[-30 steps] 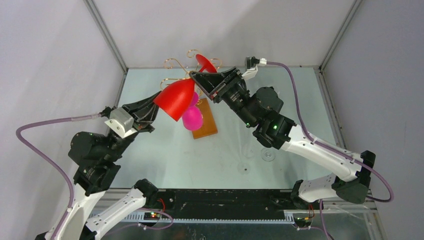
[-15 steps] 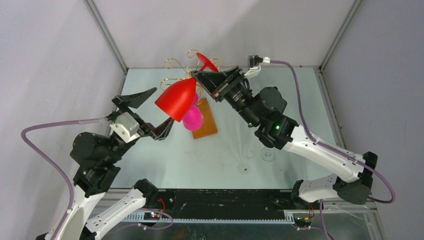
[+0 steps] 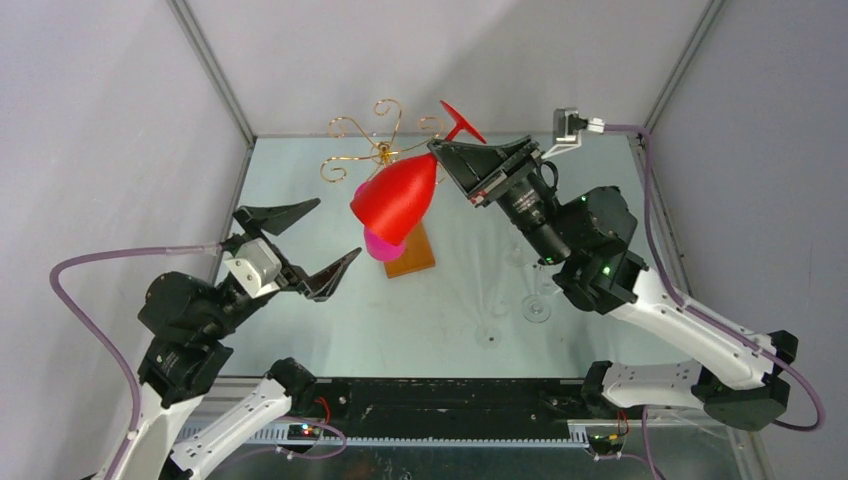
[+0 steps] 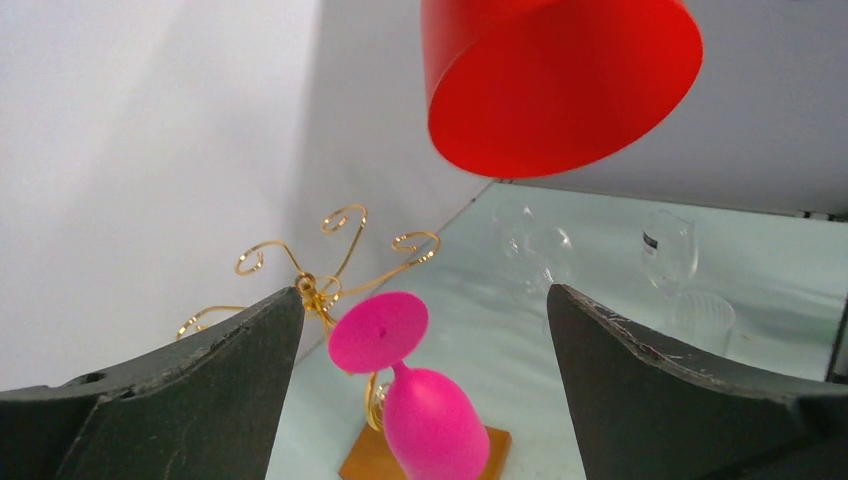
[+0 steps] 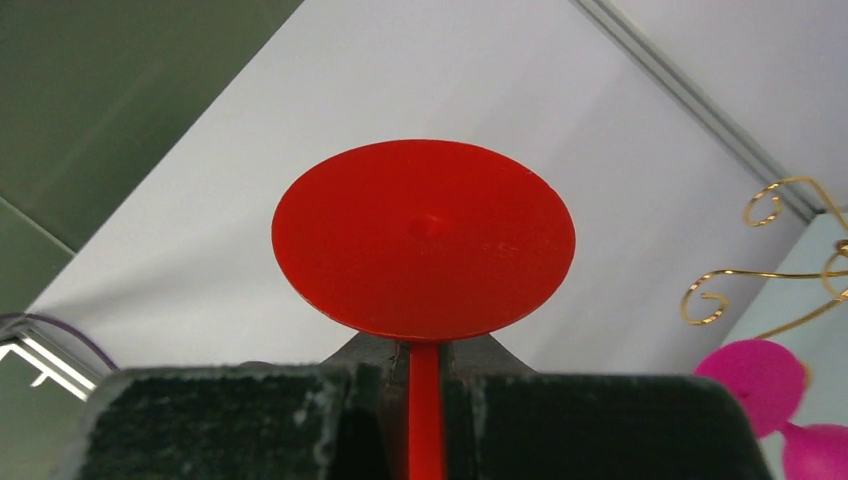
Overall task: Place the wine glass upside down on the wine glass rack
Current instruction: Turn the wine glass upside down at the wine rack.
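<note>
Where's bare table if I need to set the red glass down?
Bare table left of the rack, and the near centre in front of its base. Crowded right of centre: clear glasses stand there.

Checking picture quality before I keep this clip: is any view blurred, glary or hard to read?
Top external: evenly lit, sharp, but the clear glasses barely show. Left wrist: red wine glass crisp, no glare. Right wrist: its foot sharp; dark fingers block the bottom.
</note>
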`<state>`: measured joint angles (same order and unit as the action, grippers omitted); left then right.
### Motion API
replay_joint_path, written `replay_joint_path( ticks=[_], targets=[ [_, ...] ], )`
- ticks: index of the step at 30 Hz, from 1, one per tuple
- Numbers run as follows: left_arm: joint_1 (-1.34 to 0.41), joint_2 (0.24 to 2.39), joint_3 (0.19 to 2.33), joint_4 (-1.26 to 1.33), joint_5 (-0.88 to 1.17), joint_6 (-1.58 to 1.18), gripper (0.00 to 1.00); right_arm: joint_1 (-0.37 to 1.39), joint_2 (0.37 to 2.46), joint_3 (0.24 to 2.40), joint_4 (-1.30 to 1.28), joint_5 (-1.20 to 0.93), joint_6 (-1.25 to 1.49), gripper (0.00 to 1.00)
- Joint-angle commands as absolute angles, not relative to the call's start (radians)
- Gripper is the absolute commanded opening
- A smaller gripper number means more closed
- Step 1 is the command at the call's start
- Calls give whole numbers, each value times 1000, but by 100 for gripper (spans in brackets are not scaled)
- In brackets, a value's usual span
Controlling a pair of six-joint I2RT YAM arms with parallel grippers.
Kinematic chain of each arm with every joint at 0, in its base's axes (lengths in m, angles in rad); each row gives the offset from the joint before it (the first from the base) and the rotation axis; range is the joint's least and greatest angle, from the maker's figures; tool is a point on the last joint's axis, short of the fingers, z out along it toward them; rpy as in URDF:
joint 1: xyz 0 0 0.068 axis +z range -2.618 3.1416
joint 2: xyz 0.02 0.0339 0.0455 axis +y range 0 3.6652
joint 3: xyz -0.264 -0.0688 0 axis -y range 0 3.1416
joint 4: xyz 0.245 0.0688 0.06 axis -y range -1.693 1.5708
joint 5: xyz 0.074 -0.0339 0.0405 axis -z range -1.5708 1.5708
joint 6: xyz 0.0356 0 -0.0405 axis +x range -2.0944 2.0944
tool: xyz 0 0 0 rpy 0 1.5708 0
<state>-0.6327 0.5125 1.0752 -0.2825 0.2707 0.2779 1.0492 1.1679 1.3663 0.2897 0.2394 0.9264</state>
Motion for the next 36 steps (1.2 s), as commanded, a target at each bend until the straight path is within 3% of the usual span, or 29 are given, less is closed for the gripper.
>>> replay_joint_path(
  ticks=[1, 16, 26, 36],
  targets=[
    [-637, 474, 1053, -363, 295, 212, 100, 1046, 1096, 1335, 234, 224, 778, 0],
    [-637, 366, 991, -564, 85, -118, 100, 1044, 966, 1212, 40, 58, 535, 0],
    [-637, 455, 1065, -847, -35, -475, 100, 1071, 957, 1122, 41, -167, 382, 0],
    [-636, 487, 1029, -887, 147, -656, 100, 1170, 925, 963, 142, -182, 224, 0]
  ],
)
